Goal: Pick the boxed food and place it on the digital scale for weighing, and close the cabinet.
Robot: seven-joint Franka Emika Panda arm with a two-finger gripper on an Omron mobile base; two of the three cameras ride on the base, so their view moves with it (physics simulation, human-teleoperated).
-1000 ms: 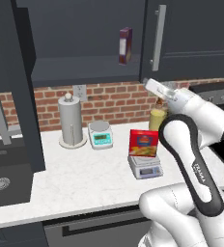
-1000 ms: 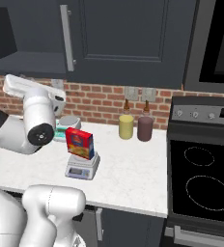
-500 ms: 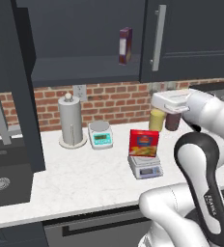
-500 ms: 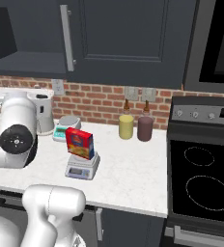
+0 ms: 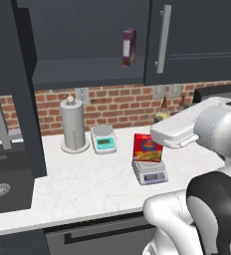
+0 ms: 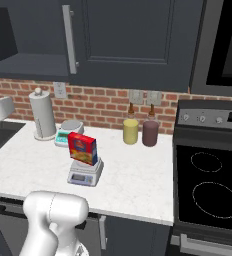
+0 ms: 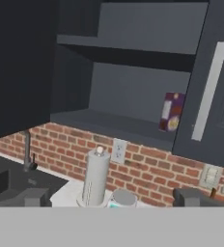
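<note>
1. Hanging over everything, the cabinet [image 5: 87,45] is the biggest thing: dark charcoal, mounted above a red brick backsplash [image 5: 117,102]. Its left door [image 5: 18,89] stands swung open toward the camera, showing the shelf inside, while its right door [image 5: 192,40] with a long silver bar handle [image 5: 162,37] is shut.
2. Below it runs the pale speckled desk [image 5: 87,189], with a dark sink [image 5: 5,187] at 9 o'clock in the left base view and a black stove [image 6: 213,185] at 3 o'clock in the right base view.
3. A paper towel holder [image 5: 72,124] stands upright at the back of the desk, near the wall.
4. Two jars, a yellow jar [image 6: 130,131] and a dark red jar [image 6: 150,133], stand side by side near the stove.
5. The boxed food [image 5: 147,148], red with a yellow picture, stands upright on the digital scale [image 5: 149,172], at the desk's middle.
6. A teal-and-white scale [image 5: 103,139] sits just beside the towel holder, at its 3 o'clock.
7. A narrow purple box [image 5: 129,47] stands on the cabinet shelf, next to the shut door's edge.
8. The hand [image 7: 115,198] has its two dark fingertips [image 7: 34,197] spread wide apart, holding nothing, and it faces the open cabinet.
</note>
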